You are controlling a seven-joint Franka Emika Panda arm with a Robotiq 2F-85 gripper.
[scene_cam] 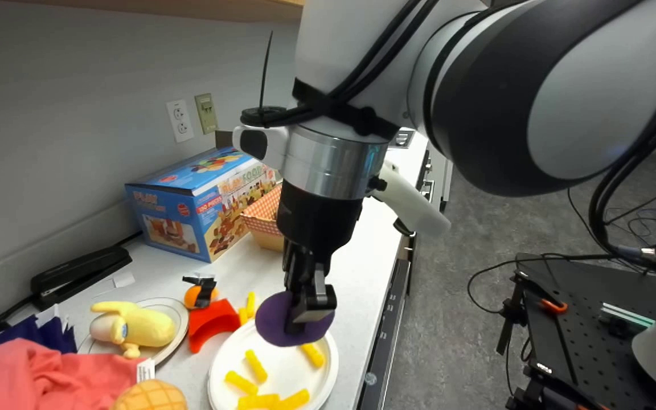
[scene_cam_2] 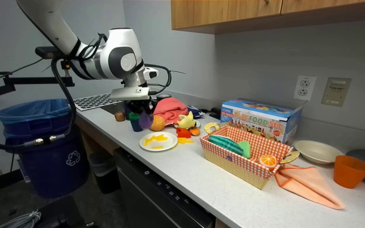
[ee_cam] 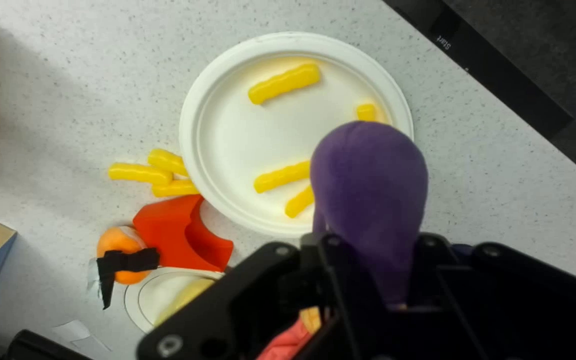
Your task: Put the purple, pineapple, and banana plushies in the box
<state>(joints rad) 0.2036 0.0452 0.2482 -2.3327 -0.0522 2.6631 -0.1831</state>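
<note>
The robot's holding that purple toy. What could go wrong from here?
The purple plushie could slip from the gripper and land among the yellow sticks on the white plate. Later, it might snag the pink cloth beside the pineapple plushie. The checked basket holds other toys, so a plushie set there might tumble out.

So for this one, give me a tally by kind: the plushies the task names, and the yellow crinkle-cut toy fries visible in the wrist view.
Purple plushie: 1
Pineapple plushie: 1
Banana plushie: 1
Toy fries on the white plate: 4
Toy fries beside the plate: 3
Total: 10, leaving out any fries hidden behind the purple plushie
</note>
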